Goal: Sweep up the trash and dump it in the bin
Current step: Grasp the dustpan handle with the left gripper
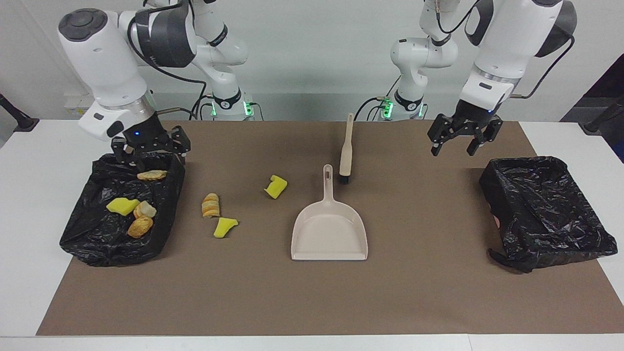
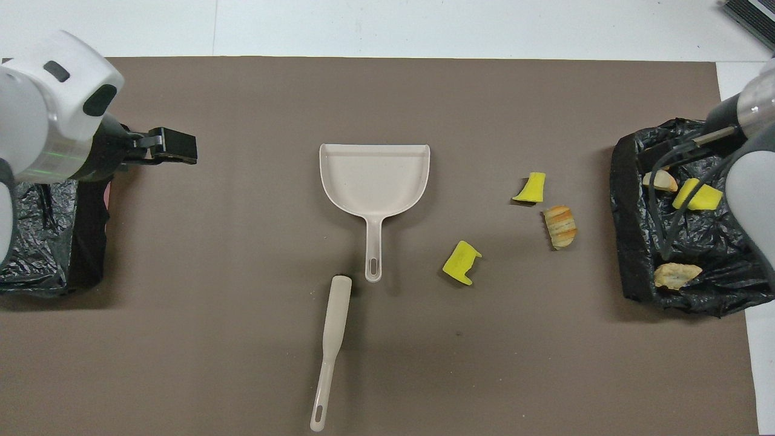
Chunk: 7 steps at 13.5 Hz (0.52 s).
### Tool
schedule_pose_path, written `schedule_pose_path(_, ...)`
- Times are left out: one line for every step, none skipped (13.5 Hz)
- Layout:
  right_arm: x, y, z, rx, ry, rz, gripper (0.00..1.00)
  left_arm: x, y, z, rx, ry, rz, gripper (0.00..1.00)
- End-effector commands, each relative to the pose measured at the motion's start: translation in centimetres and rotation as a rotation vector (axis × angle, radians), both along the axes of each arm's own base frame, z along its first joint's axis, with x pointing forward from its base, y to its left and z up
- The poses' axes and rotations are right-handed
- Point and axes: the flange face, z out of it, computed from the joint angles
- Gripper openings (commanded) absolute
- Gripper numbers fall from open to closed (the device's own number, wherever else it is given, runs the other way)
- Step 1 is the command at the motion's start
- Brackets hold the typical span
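Both grippers hover with fingers spread, empty: right gripper point(image 1: 150, 147) over the filled bin point(image 1: 83, 234), left gripper point(image 1: 462, 137) beside the empty bin point(image 1: 580, 243). Three trash point(image 1: 210, 205) scraps lie mid-tabletop. Better to take the brush point(image 1: 346, 151) by its handle and steady the dustpan point(image 1: 329, 231) first.

Bright, even light, seemingly from overhead, falls on the table point(image 1: 29, 204); shadows are short and soft, both views sharp, with faint glare on the black liners point(image 1: 546, 209).

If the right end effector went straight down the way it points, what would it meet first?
Probably the black plastic bin liner at its inner rim, near the bread chunks; the open right end effector hangs over that edge, though depth is unclear.
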Motion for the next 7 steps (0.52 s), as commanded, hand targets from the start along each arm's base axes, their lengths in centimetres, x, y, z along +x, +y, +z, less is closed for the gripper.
schedule_pose_path(-2.2,-0.6,0.6,-0.001,0.042,-0.159,1.0,-0.2,1.2,1.1,0.04,-0.019,0.009,1.0)
schedule_pose_path(-3.3,-0.5,0.5,-0.007,0.071,-0.2,1.0,-0.4,1.5,0.8,0.071,0.001,-0.026,1.0)
schedule_pose_path(-4.2,-0.3,0.7,-0.01,0.071,-0.21,1.0,-0.9,2.5,1.6,0.088,0.019,-0.077,1.0)
schedule_pose_path(-5.1,-0.2,0.9,-0.011,0.073,-0.211,1.0,-1.4,3.4,1.7,0.094,0.051,-0.121,1.0)
schedule_pose_path(-5.6,-0.3,1.0,-0.013,0.074,-0.214,1.0,-1.4,3.2,1.7,0.089,0.052,-0.121,1.0)
schedule_pose_path(-6.1,-0.2,1.2,-0.013,0.076,-0.214,1.0,-1.5,2.4,1.8,0.073,0.044,-0.123,1.0)
schedule_pose_path(-6.7,-0.5,1.6,-0.012,0.073,-0.22,1.0,-1.0,0.8,1.1,0.045,0.027,-0.085,1.0)
